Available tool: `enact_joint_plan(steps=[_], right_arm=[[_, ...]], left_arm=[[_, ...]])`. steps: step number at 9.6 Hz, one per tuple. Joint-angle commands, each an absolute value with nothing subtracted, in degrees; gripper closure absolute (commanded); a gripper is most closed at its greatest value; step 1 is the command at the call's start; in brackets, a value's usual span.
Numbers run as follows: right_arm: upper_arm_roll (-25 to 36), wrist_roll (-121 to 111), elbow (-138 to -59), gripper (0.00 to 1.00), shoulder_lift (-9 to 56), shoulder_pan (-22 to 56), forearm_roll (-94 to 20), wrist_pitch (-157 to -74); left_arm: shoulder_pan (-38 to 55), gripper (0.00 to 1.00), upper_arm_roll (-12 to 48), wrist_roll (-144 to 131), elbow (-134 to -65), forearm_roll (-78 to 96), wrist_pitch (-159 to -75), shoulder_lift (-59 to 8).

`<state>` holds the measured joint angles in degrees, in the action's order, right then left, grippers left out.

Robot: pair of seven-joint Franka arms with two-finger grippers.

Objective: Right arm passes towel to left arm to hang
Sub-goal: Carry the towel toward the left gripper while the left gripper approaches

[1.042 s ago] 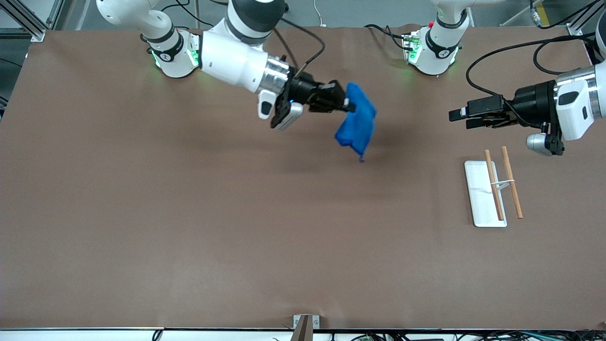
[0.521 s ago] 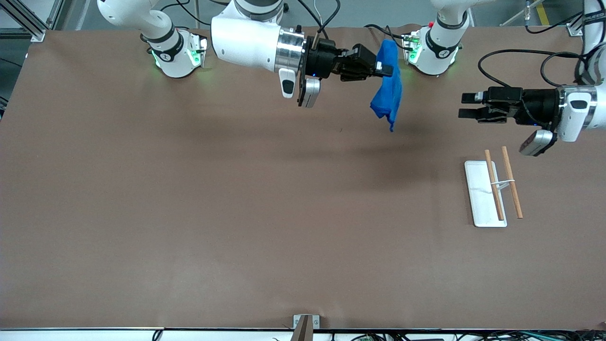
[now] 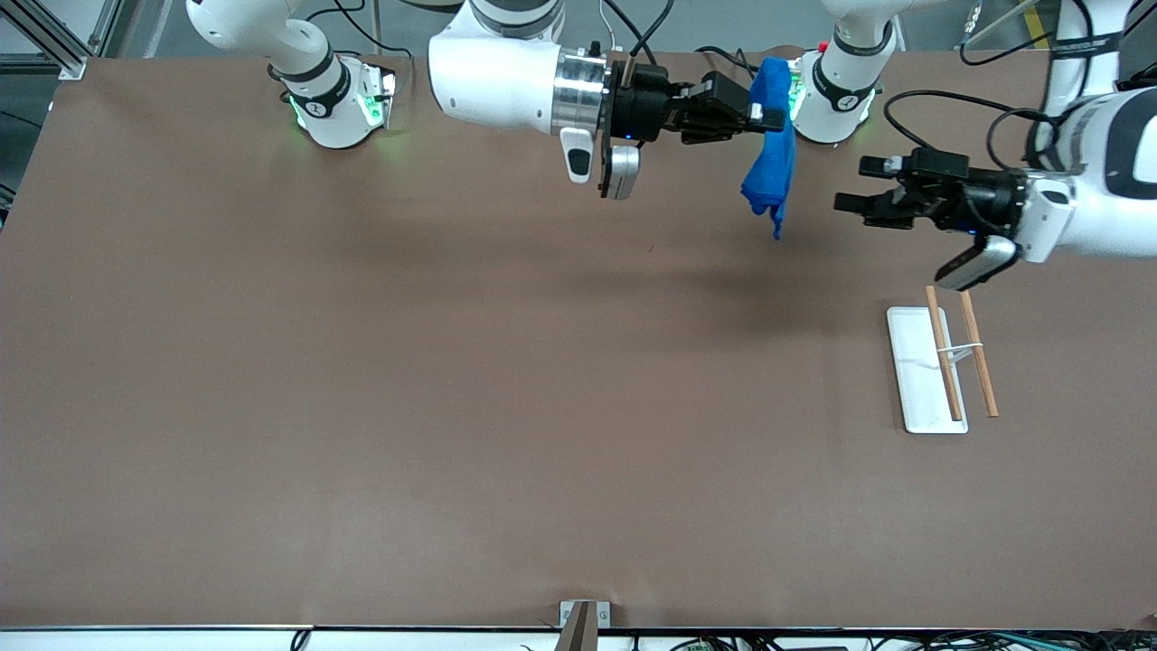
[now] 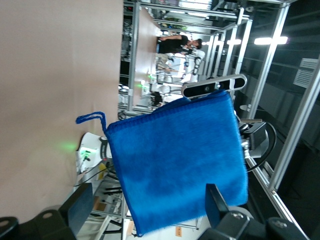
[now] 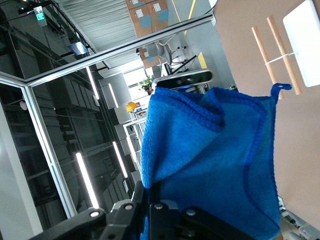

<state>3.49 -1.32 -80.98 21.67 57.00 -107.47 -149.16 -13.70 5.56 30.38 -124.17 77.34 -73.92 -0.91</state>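
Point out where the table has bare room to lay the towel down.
Most of the brown table is bare, from the rack toward the right arm's end. It is crowded only where the right gripper holds the towel and the open left gripper faces it.

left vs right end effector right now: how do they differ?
The right end effector is shut on the towel, which hangs from it above the table; the left end effector is open and holds nothing. The right one is over the table near the left arm's base; the left one is up in the air beside the towel, clear of it. Both are black, two-fingered, and point toward each other.
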Motion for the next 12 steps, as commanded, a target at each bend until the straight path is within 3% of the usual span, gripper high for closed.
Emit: enact_joint_plan(steps=[1, 4, 6, 8, 10, 12], right_arm=[[4.3, -1.4, -77.0, 1.00, 24.2, 57.7, -111.7, -149.3], [4.3, -1.6, -76.1, 1.00, 24.7, 57.7, -112.7, -149.3], [4.4, -1.7, -76.1, 1.00, 24.7, 57.7, -112.7, -149.3], [4.4, -1.7, -76.1, 1.00, 24.7, 57.7, -112.7, -149.3], [4.4, -1.7, -76.1, 1.00, 24.7, 57.8, -112.7, -149.3], [4.4, -1.8, -76.1, 1.00, 24.7, 57.8, -112.7, -149.3]], left_arm=[[-14.5, 0.01, 7.0, 35.1, -131.9, 82.2, -74.6, 0.4], [-14.5, 0.03, 11.8, 37.2, -139.2, 94.9, -77.6, 4.1], [-14.7, 0.14, 12.7, 37.3, -140.3, 95.8, -77.7, 5.3], [-15.6, 0.65, 12.6, 37.3, -140.1, 95.7, -77.7, 5.8], [-15.9, 1.00, 12.4, 37.3, -139.2, 92.7, -77.8, 5.7], [-18.1, 1.00, 12.4, 37.3, -136.9, 87.7, -77.8, 5.5]])
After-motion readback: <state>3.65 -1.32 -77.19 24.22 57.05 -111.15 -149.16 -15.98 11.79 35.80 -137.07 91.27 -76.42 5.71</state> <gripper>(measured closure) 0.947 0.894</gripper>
